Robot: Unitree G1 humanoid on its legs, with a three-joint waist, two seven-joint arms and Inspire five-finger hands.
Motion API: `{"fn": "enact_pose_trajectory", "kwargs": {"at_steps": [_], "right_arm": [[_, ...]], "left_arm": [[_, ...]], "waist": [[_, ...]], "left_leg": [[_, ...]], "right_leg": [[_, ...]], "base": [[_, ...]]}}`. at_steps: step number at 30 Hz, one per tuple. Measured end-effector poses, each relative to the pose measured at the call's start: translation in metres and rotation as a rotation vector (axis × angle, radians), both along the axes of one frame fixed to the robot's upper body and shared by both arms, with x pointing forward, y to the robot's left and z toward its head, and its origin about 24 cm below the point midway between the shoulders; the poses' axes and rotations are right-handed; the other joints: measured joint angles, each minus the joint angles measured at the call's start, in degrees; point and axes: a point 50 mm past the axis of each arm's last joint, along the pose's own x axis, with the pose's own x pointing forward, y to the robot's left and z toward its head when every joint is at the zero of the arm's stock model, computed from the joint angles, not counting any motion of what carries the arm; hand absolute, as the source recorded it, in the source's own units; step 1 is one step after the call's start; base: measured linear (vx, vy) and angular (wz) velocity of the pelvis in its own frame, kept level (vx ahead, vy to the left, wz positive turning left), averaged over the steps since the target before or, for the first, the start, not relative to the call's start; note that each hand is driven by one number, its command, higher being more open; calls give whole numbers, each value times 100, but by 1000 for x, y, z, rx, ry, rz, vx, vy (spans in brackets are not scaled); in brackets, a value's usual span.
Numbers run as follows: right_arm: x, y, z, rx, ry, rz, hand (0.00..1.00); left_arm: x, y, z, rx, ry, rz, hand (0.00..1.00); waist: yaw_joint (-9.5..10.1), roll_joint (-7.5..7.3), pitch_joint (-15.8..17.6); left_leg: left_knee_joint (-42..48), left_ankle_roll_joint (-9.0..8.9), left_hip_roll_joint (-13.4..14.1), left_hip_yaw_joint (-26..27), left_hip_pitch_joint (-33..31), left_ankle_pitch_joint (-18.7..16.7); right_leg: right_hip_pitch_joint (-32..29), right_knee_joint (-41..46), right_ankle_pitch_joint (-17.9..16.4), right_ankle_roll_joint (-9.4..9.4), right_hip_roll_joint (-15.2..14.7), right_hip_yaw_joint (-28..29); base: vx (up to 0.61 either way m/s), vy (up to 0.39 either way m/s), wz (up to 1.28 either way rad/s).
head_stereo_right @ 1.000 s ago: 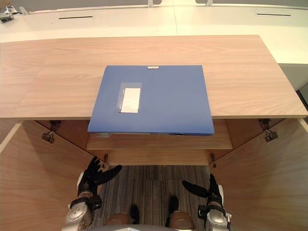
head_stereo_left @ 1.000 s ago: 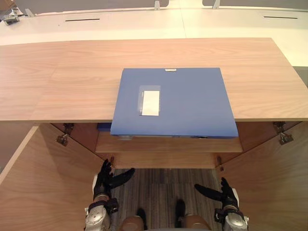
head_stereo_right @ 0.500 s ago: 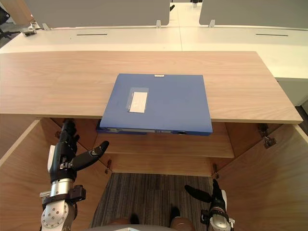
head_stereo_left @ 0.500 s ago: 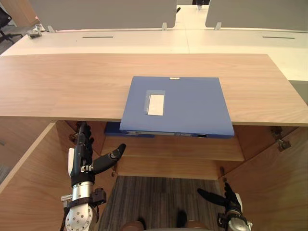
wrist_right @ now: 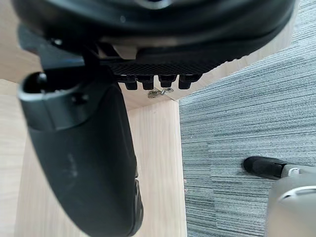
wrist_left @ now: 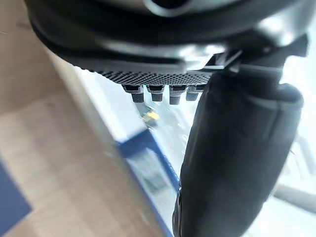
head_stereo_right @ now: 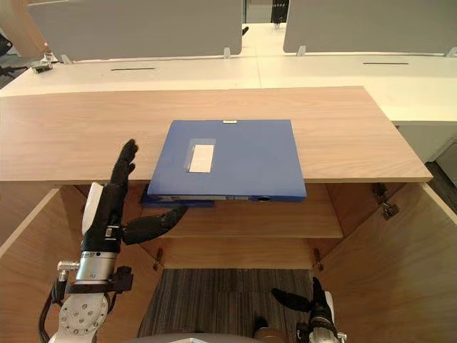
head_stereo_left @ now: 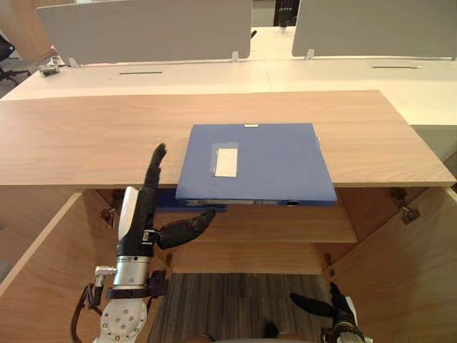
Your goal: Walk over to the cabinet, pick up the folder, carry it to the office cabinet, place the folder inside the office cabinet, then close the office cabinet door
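1. The blue folder (head_stereo_left: 271,161) lies flat, cover up, on the wooden cabinet top (head_stereo_left: 86,143), roughly midway along it.
2. Its spine is the near edge, the one facing you, and it juts a little past the top's front edge. The opposite edge points away toward the white desks (head_stereo_left: 214,71). Going by the spine, the long axis runs left to right, parallel with that front edge. The clear label pocket (head_stereo_left: 226,159) sits on the left half of the cover.
3. Your left hand (head_stereo_left: 139,214) is raised in front of the cabinet, fingers straight and pointing up, thumb spread out to the right. The fingertips reach across the top's front edge just left of the folder's near left corner. The thumb lies below that corner, in front of the shelf (head_stereo_left: 285,229). The hand holds nothing, and you cannot tell whether it touches the wood.
4. Your right hand (head_stereo_left: 337,311) hangs low over the grey carpet (head_stereo_left: 243,307), fingers straight, thumb spread, empty.
5. The left door (head_stereo_left: 43,271) and the right door (head_stereo_left: 400,279) both stand open toward you. On the shelf inside, a second blue item (head_stereo_left: 200,207) lies under the folder's left end.
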Motion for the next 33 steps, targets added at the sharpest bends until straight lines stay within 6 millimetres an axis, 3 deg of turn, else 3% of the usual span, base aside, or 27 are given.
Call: {"fn": "enact_pose_trajectory", "kwargs": {"at_steps": [12, 22, 23, 33], "right_arm": [[-5, -1, -3, -3, 30, 15, 100], [-6, 4, -5, 6, 40, 32, 100], [-6, 4, -5, 8, 40, 32, 100], [-5, 6, -5, 31, 35, 34, 100]], "left_arm": [[9, -32, 7, 364, -121, -205, 100], [27, -31, -16, 522, -133, -9, 100], [28, -30, -16, 529, -138, 11, 0], [39, -17, -14, 627, -172, 167, 0]], "waist": [[-134, -4, -63], [-207, -3, -87], [-217, -3, -87], [-259, -11, -90]], "left_leg": [[-53, 1, 4, 133, 64, -3], [-214, 14, -26, 118, 174, 6], [-223, 14, -29, 110, 179, 6], [-271, 17, -59, 108, 240, 7]], "right_leg": [[36, -178, 117, -6, 12, 149], [206, -537, 263, 7, 41, 123], [214, -567, 270, 11, 41, 112], [250, -585, 279, 25, 30, 116]], "base": [[-16, 5, -7], [0, 0, 0], [0, 0, 0], [-14, 4, 0]]}}
